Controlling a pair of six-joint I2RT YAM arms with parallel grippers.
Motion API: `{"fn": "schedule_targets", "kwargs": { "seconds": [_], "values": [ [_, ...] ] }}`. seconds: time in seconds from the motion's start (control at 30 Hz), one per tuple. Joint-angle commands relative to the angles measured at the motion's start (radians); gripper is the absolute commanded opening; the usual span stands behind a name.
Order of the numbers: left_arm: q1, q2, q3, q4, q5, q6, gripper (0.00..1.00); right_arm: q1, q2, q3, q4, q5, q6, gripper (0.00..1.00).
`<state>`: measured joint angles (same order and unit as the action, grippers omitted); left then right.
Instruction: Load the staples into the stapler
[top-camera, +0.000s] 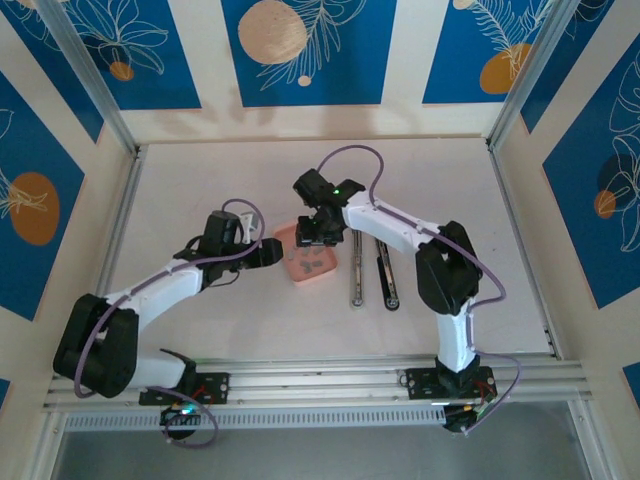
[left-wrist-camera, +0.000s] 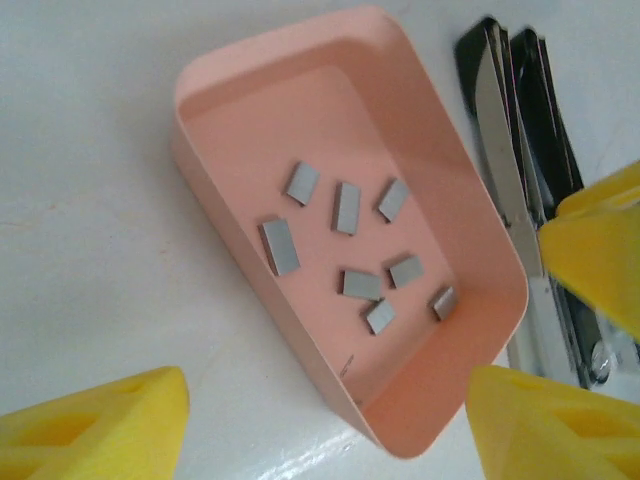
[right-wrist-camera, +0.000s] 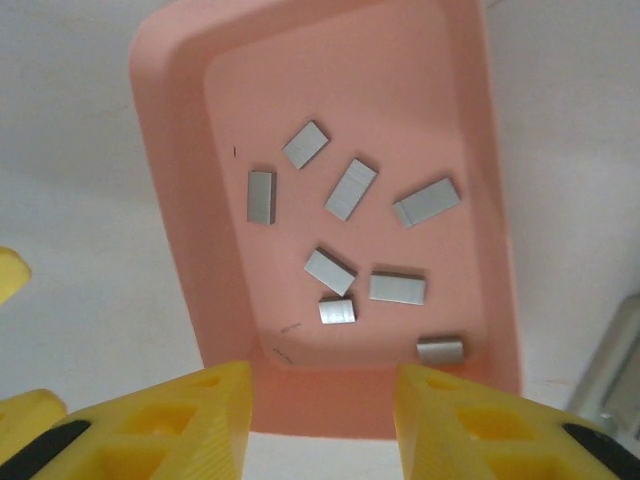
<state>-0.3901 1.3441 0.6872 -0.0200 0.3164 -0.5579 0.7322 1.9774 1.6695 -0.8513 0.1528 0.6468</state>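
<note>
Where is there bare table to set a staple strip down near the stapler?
Bare: the far strip of table behind the pink tray, and the near strip in front of the stapler. Crowded: around the tray, with the left gripper beside it and the right gripper over it.

Table (top-camera: 200, 180): white, matte, evenly lit, with soft shadows. Back wall (top-camera: 305, 50): blue panels bore white line-drawn leaves and peach discs, and were parted by cream stripes. Left wall (top-camera: 40, 200) and right wall (top-camera: 600, 180): the same pattern. Aluminium posts (top-camera: 88, 75): they stood slanted at both back corners. Aluminium rail (top-camera: 320, 380): it ran along the table's near edge. Grey strip (top-camera: 330, 450): it lay below the rail.
</note>
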Motion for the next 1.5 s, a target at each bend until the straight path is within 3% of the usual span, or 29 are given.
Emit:
{"fn": "schedule_targets", "kwargs": {
  "seconds": [0.0,0.6,1.0,1.47],
  "values": [
    [0.018,0.041,-0.021,0.136,0.038,-0.107,0.69,0.004,0.044,0.062,-0.061,-0.026,0.038,0.42],
    [0.044,0.173,-0.023,0.179,0.065,-0.151,0.51,-0.014,0.203,0.125,-0.030,-0.046,0.059,0.37],
    [0.065,0.268,-0.015,0.256,0.122,-0.186,0.45,-0.034,0.264,0.187,-0.038,-0.053,0.053,0.39],
    [0.082,0.285,-0.014,0.253,0.140,-0.176,0.44,-0.034,0.327,0.257,-0.076,-0.053,0.044,0.36]
  ]
}}
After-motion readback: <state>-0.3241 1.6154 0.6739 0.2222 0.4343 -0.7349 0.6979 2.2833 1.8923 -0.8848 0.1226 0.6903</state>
